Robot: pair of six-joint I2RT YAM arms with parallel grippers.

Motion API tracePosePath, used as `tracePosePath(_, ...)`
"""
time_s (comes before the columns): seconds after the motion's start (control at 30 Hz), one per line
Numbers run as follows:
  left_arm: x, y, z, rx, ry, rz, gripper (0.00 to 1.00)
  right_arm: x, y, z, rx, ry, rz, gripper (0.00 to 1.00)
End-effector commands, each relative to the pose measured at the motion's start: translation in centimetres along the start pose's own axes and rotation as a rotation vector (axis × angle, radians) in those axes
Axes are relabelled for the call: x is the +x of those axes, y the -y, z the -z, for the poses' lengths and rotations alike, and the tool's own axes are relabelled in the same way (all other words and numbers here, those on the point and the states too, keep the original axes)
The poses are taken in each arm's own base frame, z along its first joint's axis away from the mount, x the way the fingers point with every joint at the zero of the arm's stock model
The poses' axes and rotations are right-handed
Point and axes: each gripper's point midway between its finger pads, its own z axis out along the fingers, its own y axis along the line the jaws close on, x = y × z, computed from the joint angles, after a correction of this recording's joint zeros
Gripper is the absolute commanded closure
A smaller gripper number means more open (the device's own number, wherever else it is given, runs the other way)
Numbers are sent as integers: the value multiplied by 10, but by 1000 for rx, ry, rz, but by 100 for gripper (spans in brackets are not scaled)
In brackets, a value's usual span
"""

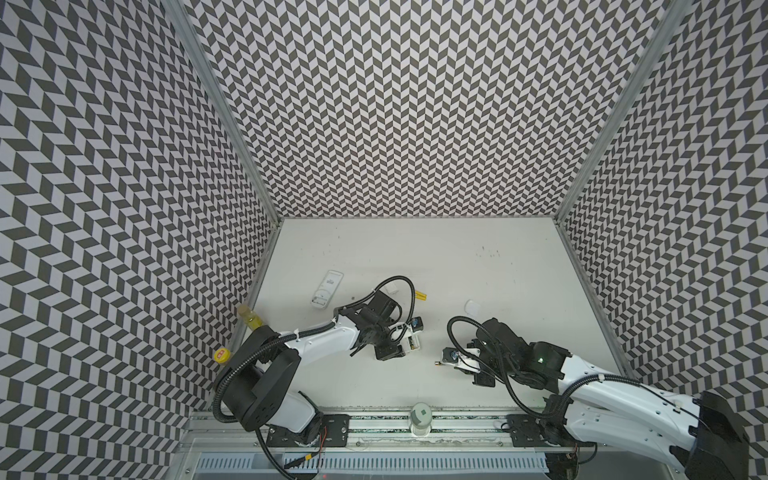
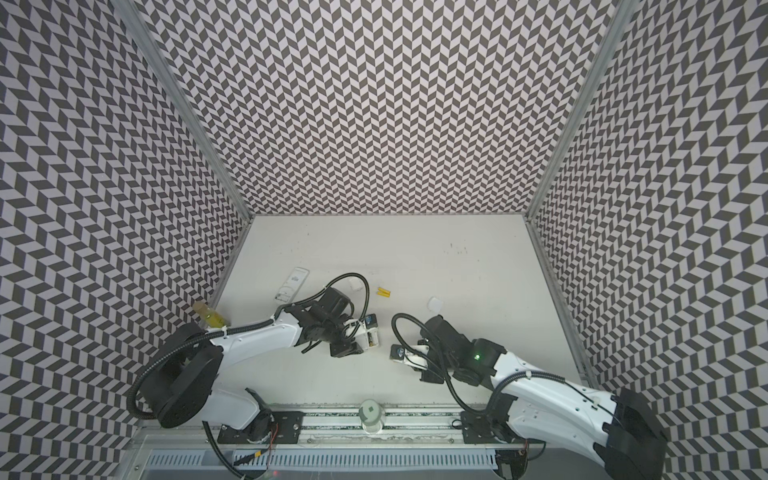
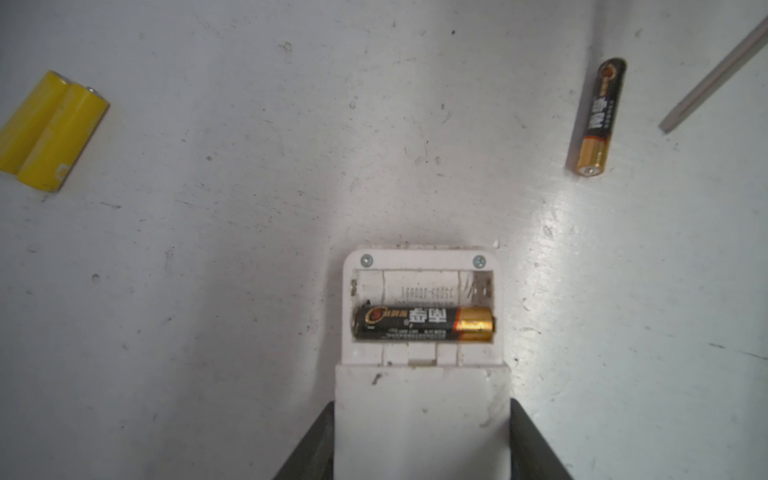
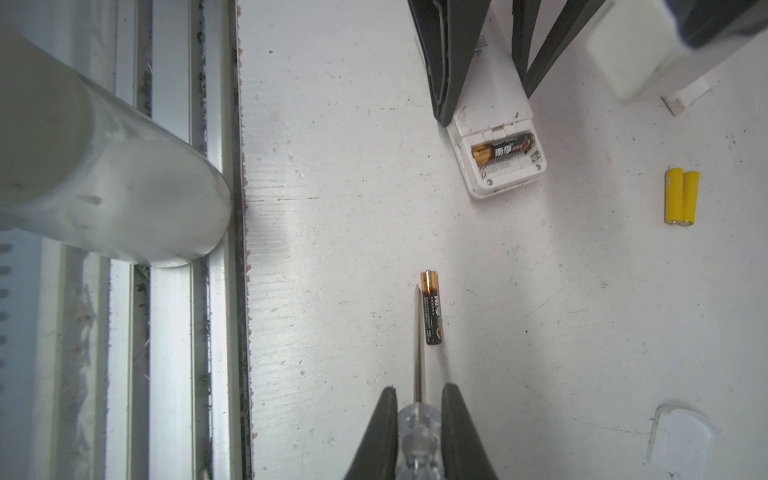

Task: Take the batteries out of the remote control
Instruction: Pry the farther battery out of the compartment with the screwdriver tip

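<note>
**A:** Where do the batteries stand?

**B:** Three are out on the tabletop (image 3: 291,166). Two yellow cells (image 3: 50,129) lie touching side by side, well off from both sets of jaws. A loose black cell (image 4: 431,309) lies just ahead of the right jaws, beside the screwdriver (image 4: 417,428) blade. The last black cell (image 3: 424,324) sits in the remote control (image 3: 422,415), in the slot nearer the left jaws — the slot beyond it is empty.

**A:** And the jaws?

**B:** The left jaws are closed partway onto the remote's white plastic body, one on each flank. The right jaws are pinched tight on the screwdriver's clear handle.

**A:** How will that cell handle?

**B:** Light, rigid, a smooth glossy cylinder — likely to roll or slip, I'd judge. It lies sunk in the bay, probably spring-pressed endwise, so levering under the gold end with the blade seems best. Once it is free, take it across the middle.
</note>
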Motion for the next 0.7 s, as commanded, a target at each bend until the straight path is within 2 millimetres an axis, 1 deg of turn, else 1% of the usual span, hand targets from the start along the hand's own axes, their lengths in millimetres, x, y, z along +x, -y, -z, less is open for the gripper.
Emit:
tracePosePath(0.0,-4,2,6,11,30,-11,68,0,1,-2,15,19,15,100)
tracePosePath(0.27,-4,2,5,18,30,-6,68,9,-2,-7,6,-3,12,100)
tracePosePath(0.3,-4,2,5,16,32,-6,68,10,0,-9,20,-10,11,100)
tracePosePath(0.4,-5,2,5,18,33,-5,68,15,17,-8,116,-31,20,100)
tracePosePath(0.5,-5,3,6,19,35,-6,68,15,29,-5,188,-36,33,100)
tracePosePath(0.67,-5,3,6,20,39,-8,68,8,35,-1,225,-3,37,100)
